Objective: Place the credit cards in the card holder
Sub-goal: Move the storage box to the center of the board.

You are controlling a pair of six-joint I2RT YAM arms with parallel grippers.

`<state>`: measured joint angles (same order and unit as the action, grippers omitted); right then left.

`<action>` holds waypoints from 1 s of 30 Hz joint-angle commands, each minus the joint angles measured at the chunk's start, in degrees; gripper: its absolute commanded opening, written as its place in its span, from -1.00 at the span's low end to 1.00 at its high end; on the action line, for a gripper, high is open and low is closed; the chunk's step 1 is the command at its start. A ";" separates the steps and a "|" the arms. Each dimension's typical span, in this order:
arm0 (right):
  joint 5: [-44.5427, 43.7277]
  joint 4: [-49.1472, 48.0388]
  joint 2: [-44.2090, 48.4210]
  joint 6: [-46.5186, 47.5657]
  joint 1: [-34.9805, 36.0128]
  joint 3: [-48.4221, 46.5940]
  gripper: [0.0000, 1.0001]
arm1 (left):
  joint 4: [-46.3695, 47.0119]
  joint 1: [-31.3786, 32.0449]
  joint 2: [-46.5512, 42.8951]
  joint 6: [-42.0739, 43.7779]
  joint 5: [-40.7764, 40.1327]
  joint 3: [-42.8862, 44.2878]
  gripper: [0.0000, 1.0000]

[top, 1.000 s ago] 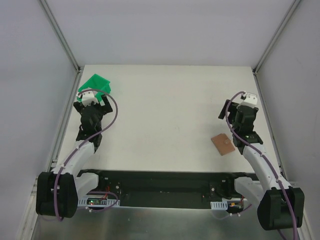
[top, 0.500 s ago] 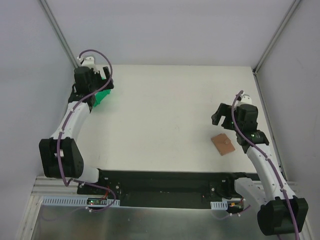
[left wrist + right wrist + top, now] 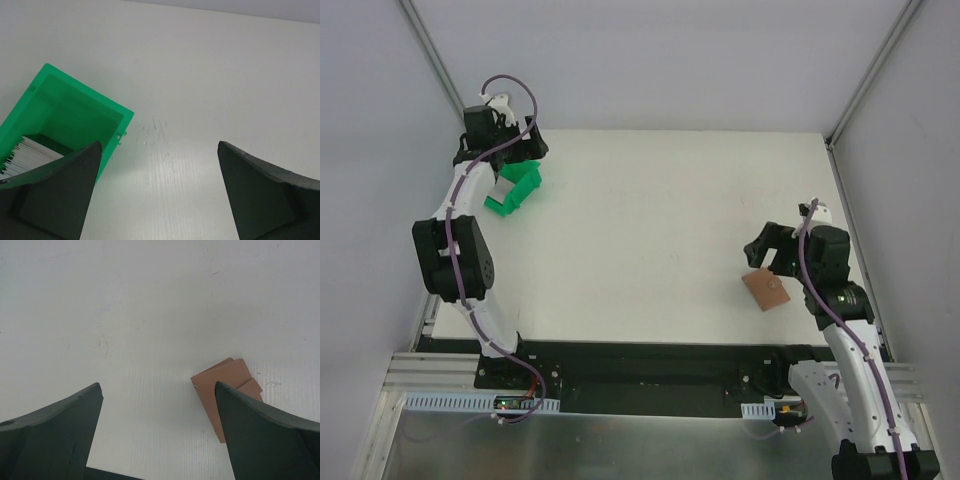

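While right gripper [image 3: 157,387] gapes, it's empty.

— What's the count on the bench [image 3: 650,200]?
— One green bin [image 3: 528,184], one card holder [image 3: 766,289].
— And the credit cards [image 3: 31,155]?
— A white-edged stack in the bin, too tightly packed to count.

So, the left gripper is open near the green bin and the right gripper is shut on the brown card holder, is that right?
Not quite: the right wrist view shows the right gripper open, the card holder lying free on the table. The left gripper is open near the green bin.
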<state>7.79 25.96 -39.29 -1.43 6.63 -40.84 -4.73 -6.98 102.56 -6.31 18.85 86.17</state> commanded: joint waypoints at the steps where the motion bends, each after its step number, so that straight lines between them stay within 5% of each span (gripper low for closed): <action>1: 0.82 3.05 2.98 -0.50 0.13 -0.74 0.92 | -2.39 -1.37 4.39 2.08 2.68 5.75 0.98; 30: 4.95 4.72 5.36 -4.19 0.13 1.29 0.93 | -11.53 -1.72 23.12 4.11 6.98 19.04 0.98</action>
<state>11.66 30.72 -34.33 -4.34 6.63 -40.18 -14.06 -8.34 125.56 -3.36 22.65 102.96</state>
